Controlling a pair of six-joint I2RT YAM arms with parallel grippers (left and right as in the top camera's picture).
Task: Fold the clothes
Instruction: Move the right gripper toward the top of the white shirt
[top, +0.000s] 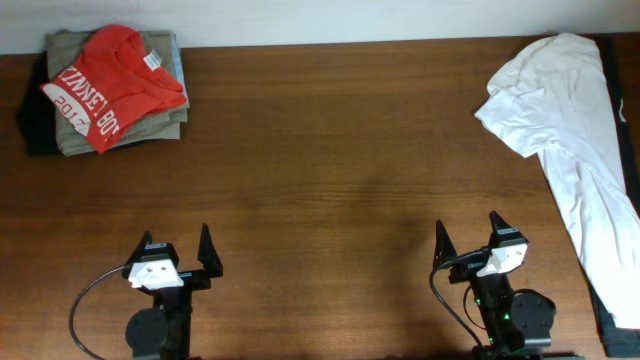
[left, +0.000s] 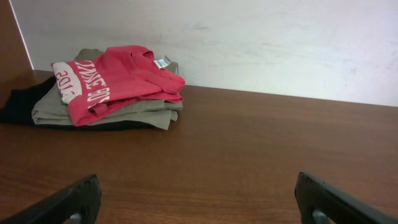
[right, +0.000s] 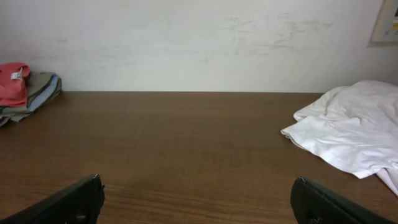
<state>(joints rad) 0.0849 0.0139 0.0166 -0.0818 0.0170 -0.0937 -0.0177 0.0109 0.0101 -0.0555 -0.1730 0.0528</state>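
Note:
A crumpled white garment (top: 574, 130) lies unfolded at the table's right side and runs down to the right edge; it also shows in the right wrist view (right: 351, 134). A stack of folded clothes with a red printed T-shirt (top: 112, 85) on top sits at the back left, also seen in the left wrist view (left: 115, 81). My left gripper (top: 176, 250) is open and empty near the front edge, its jaws (left: 199, 199) wide apart. My right gripper (top: 468, 240) is open and empty at the front right, its jaws (right: 199, 199) wide apart.
The brown wooden table (top: 330, 180) runs to a white wall at the back. Olive and dark folded garments (top: 150, 125) lie under the red shirt. A dark strip (top: 606, 310) lies along the table's right edge under the white garment.

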